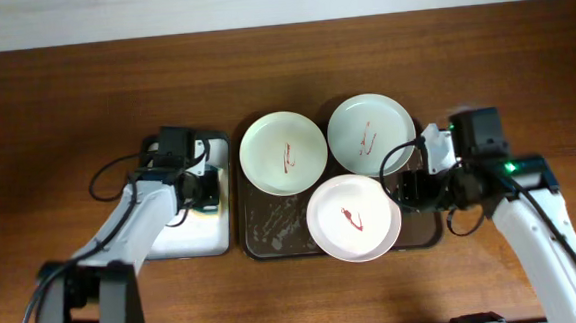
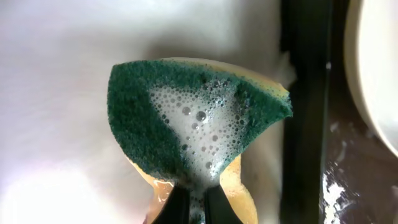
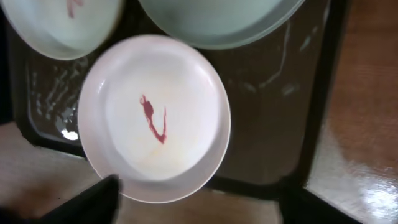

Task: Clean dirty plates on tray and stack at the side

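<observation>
On the large dark brown rectangular tray [image 1: 270, 235], streaked with whitish foam, three round shallow plates: cream plate [image 1: 284, 154] far left, pale green plate [image 1: 370, 133] far right, white plate [image 1: 354, 218] nearest the robot, each with a thin red smear, none stacked at the side yet. Pinched hard in the left gripper [image 2: 194, 199], over the small white rectangular tray [image 1: 188, 243] just beside the brown one: a green-and-yellow sponge [image 2: 137, 124], bent by the squeeze, lather on its scouring face, probably kept there so drips fall on the white tray. Spread wide and empty by the white plate's right rim: the right gripper [image 3: 196, 208], likely posed to steady or lift that plate. Overhanging the brown tray's front rim, hence reachable from beneath on the wooden desk [image 1: 64, 95] side. Close against both neighbours, touching or not impossible to tell, so little slack for sliding. Open desk beyond the tray's right rim for stacking.
</observation>
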